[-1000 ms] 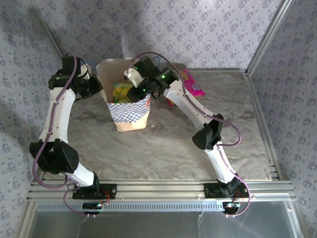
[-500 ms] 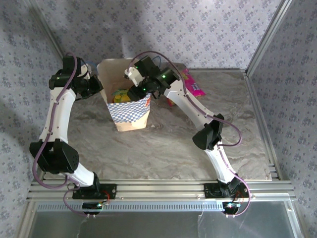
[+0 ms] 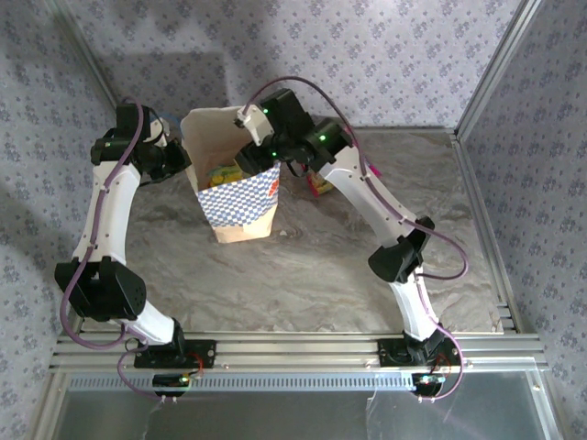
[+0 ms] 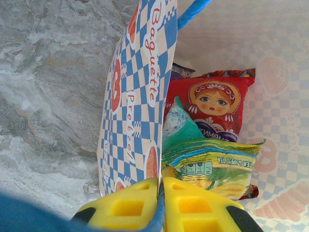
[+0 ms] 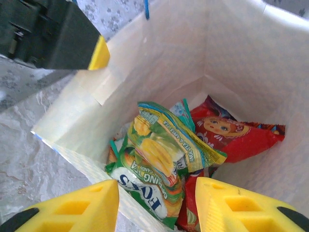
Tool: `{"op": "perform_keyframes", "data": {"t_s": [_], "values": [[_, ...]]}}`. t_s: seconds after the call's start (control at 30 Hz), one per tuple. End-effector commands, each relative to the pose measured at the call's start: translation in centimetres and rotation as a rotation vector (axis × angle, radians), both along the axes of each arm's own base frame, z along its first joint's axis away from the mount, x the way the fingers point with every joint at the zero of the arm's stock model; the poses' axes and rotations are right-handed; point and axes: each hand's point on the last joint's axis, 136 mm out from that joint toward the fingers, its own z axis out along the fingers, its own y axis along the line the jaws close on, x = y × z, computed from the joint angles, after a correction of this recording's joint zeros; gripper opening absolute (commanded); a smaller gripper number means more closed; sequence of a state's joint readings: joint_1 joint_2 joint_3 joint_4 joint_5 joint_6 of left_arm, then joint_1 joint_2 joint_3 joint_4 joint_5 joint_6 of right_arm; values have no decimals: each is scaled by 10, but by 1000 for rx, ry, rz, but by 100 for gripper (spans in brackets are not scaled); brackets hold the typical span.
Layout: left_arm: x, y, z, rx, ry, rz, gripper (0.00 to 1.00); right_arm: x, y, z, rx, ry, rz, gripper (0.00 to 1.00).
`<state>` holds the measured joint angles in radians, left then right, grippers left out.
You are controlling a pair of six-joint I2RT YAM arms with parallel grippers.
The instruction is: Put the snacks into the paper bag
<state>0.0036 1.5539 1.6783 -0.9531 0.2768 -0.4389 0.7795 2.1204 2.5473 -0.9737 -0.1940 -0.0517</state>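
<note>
The paper bag (image 3: 240, 206) stands upright, mouth up, with snacks (image 5: 159, 154) piled inside. Left fingers (image 4: 125, 208) pinch its rim; right fingers (image 5: 231, 208) are apart, empty.

We're looking at a robot lab test cell, not a home or shop: we're seeing a left arm (image 3: 104, 209) & right arm (image 3: 365, 197) bolted to an alu. extrusion rail (image 3: 303, 346), w/ alu. corner posts (image 3: 492, 69) framing printed floral wall panels (image 3: 385, 55) round a marble-look tabletop (image 3: 303, 275).
</note>
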Motion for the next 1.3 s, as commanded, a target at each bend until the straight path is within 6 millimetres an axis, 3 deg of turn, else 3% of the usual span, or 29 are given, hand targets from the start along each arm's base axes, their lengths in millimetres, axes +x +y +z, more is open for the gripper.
{"op": "perform_keyframes", "data": {"t_s": [0.0, 0.33, 0.67, 0.93, 1.27], "values": [[1, -7, 7, -14, -9, -12, 10, -13, -4, 28, 64, -18, 12, 47], [1, -6, 10, -6, -13, -16, 10, -30, -29, 43, 85, -49, -8, 51], [-2, -4, 10, 14, -7, -17, 11, -36, -77, 46, 123, -79, -120, 55], [-4, -3, 10, 25, -2, -14, 11, -31, -127, 22, 182, 1, -265, 57], [-4, -1, 9, 37, 0, -8, 11, -20, -185, -9, 283, 115, -473, 71]]}}
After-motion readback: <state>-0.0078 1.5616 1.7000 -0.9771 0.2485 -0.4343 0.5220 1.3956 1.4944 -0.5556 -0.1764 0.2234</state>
